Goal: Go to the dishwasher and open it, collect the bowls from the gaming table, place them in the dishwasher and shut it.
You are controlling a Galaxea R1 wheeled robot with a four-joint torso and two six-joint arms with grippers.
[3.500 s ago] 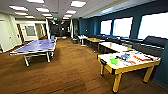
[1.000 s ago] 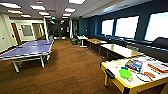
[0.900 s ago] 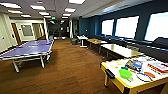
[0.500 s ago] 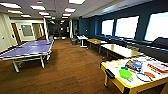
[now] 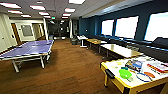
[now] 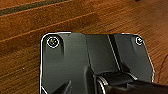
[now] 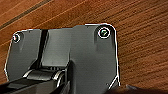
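The gaming table [image 5: 117, 84], white on top with a yellow edge, stands at the lower right of the head view. On it sit the bowls: a large bright green one [image 5: 125, 73] near the front, a small teal one [image 5: 124, 68] behind it, and an orange one [image 5: 150, 74] further right. A thin blue ring [image 5: 143, 77] lies beside the orange bowl. Flat coloured boxes [image 5: 135, 65] cover the far part of the top. In both wrist views my arms hang above wooden floor [image 6: 25, 37] [image 7: 140, 37].
A blue table-tennis table [image 5: 30, 48] stands at the left. Wood-topped tables [image 5: 120, 50] line the right side under bright windows, with a dark bench [image 5: 152, 48] along the wall. Brown wooden floor [image 5: 72, 70] runs between them toward a far corridor.
The camera has driven forward and swung a little. The gaming table now looks larger and nearer at the lower right, and the table-tennis table has slid toward the left.
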